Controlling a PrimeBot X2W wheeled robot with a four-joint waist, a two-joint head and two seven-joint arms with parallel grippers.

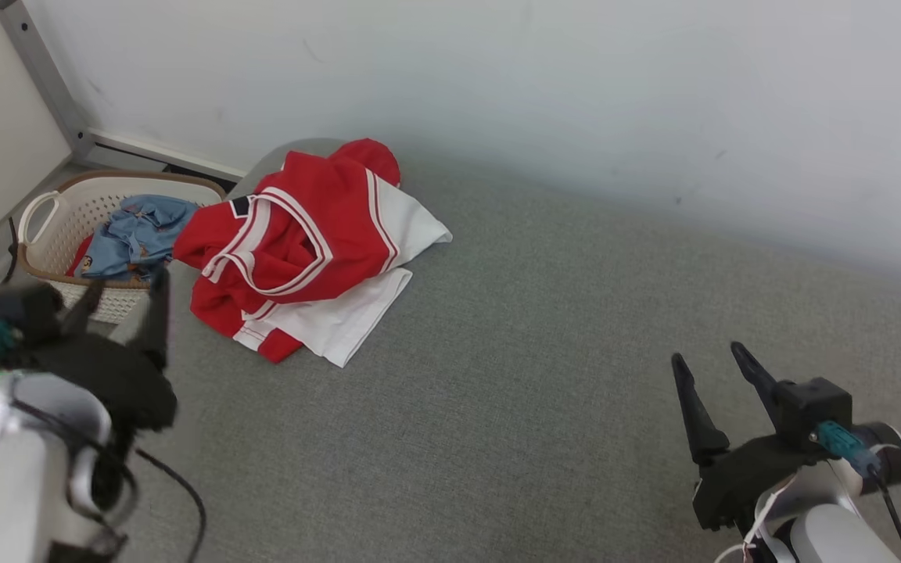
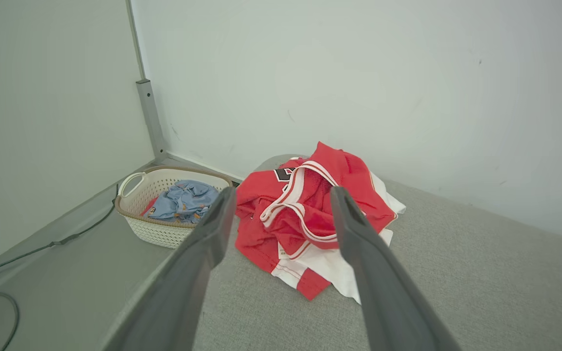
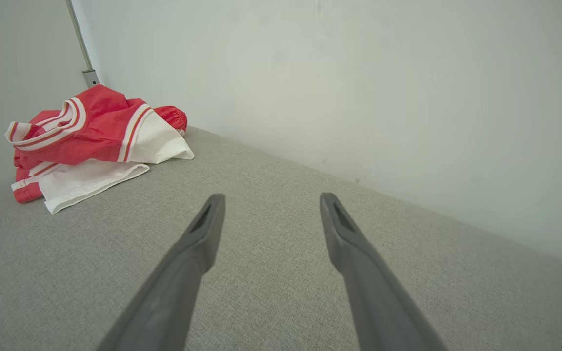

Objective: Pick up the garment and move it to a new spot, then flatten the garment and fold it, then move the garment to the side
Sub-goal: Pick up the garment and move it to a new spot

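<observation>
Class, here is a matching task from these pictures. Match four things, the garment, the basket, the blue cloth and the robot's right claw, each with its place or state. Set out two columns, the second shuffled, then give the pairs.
Column one
1. garment
2. basket
3. blue cloth
4. right claw

Column two
A. lying inside the basket
B. open and empty, above a bare part of the grey surface
C. red and white, crumpled in a heap on the grey surface
D. pale with a brown rim, right next to the garment

Pairs: 1-C, 2-D, 3-A, 4-B
</observation>
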